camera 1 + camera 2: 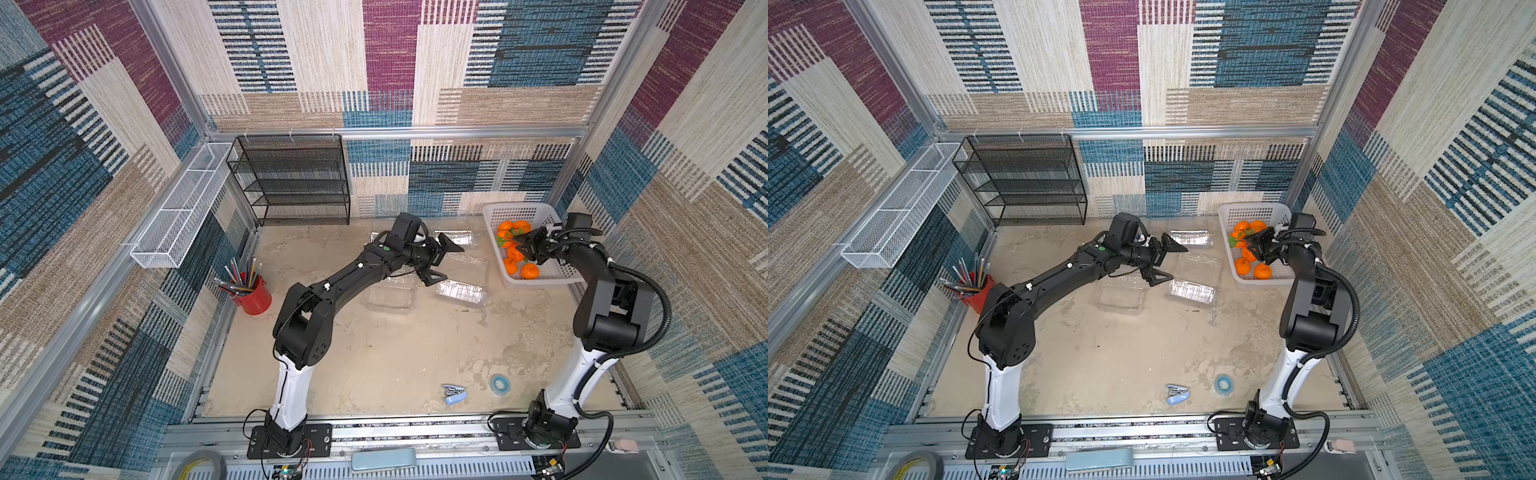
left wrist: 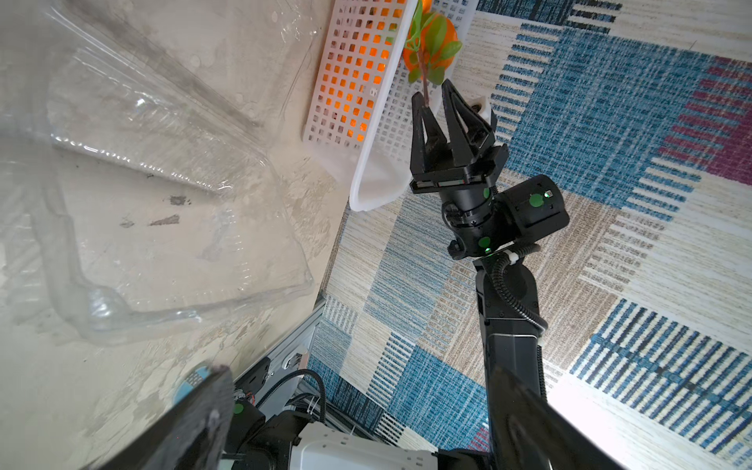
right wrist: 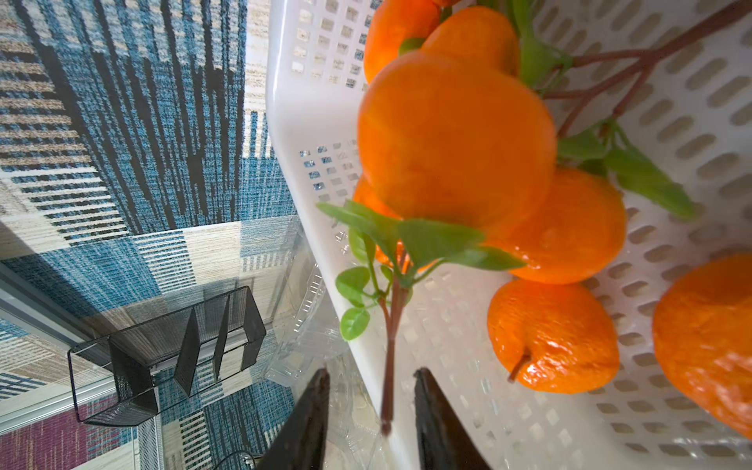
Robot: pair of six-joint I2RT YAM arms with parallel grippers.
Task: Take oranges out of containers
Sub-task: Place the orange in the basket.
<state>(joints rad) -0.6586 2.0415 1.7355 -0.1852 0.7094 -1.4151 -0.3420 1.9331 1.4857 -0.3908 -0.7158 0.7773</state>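
We see the oranges (image 1: 530, 271) lying together in a white perforated basket (image 1: 516, 206) at the far right corner of the desk (image 1: 374, 365). They are bright and round, and some are joined on brown stems with green leaves. In the right wrist view they cover part of the basket floor, close to one another and partly piled.

The right gripper (image 1: 524, 245) hangs over the basket. Its jaws are partly parted. One thin stem (image 3: 388, 366) runs between them with a gap on each side, so nothing is clamped. An orange and its leaves sit at the far end of that stem.

The containers (image 1: 390, 297) are clear plastic clamshell boxes, spread across the middle of the desk to the left of the basket. We see no fruit inside them. Their exact outlines are hard to follow, because the plastic is see-through against the pale surface.

The left gripper (image 1: 455, 262) hovers above the containers with its jaws spread wide, holding nothing.

The desk top is beige and mottled, with darker stains and scuffs. Near its front edge lie a light blue stapler (image 1: 454, 394) and a small blue roll of tape (image 1: 498, 384), just beside each other. A red cup of pencils (image 1: 253, 297) stands at the left edge.

A black mesh shelf unit (image 1: 295, 178) stands against the back wall. A long white wire tray (image 1: 178, 208) is fixed to the left wall. All three walls are covered in woven patchwork of blue, beige and purple, held in an aluminium frame.
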